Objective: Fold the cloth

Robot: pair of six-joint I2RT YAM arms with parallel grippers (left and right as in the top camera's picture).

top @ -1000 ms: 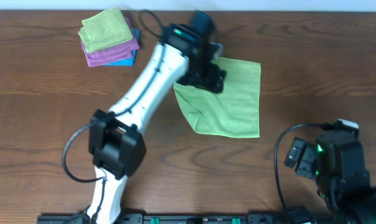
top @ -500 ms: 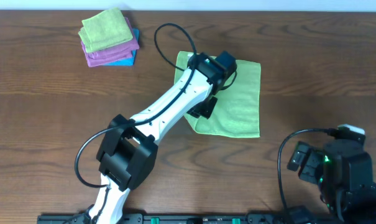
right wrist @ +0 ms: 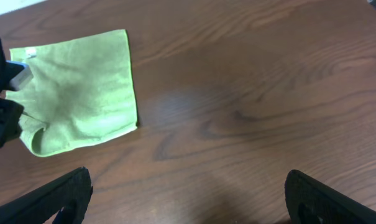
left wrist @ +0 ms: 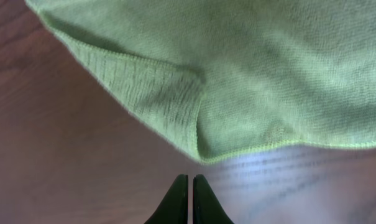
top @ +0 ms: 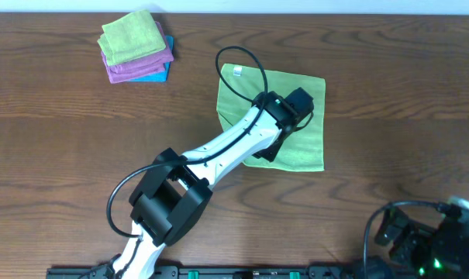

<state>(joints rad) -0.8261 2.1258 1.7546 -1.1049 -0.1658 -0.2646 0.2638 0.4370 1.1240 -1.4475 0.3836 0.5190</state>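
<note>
The lime-green cloth lies spread on the brown table, its white tag at the far left corner. My left gripper hovers over the cloth's near left edge. In the left wrist view its fingertips are pressed together with nothing between them, just short of a turned-over corner of the cloth. My right gripper stands wide open over bare wood, well to the right of the cloth. Only part of the right arm shows at the overhead view's bottom right.
A stack of folded cloths, green on purple on blue, sits at the table's far left. The left arm stretches diagonally from the near edge to the cloth. Its black wrist shows at the left edge of the right wrist view.
The left gripper went from open to shut and moved from the cloth's far left toward its near side. The cloth now lies flatter, tag corner uncovered. The right arm drew back toward the bottom right.
</note>
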